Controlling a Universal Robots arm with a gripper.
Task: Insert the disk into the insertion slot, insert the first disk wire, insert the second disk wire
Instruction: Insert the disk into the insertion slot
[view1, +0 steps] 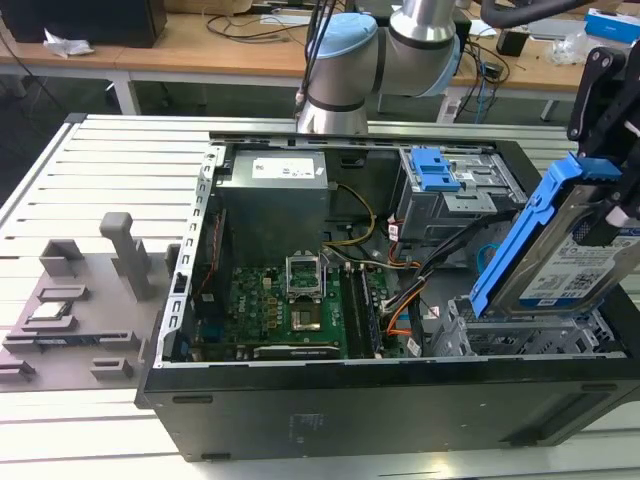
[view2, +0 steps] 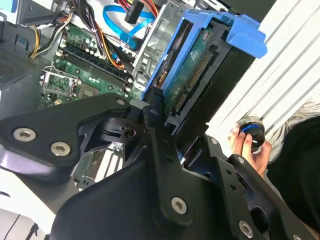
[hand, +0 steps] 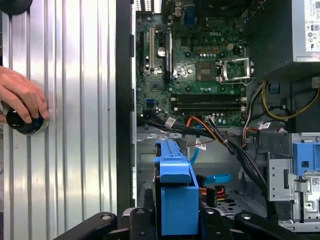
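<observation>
one gripper (hand: 179, 220): clamped on the disk (view1: 565, 255) by its blue carrier
disk: tilted, lower end just over the insertion slot (view1: 520, 338)
insertion slot: in the open case (view1: 400, 400), near the exterior view's right
hand (hand: 20, 95): outside the case, on a black knob (hand: 22, 122)

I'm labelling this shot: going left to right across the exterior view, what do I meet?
Grey fixture → motherboard → blue-tabbed bay → disk.
</observation>
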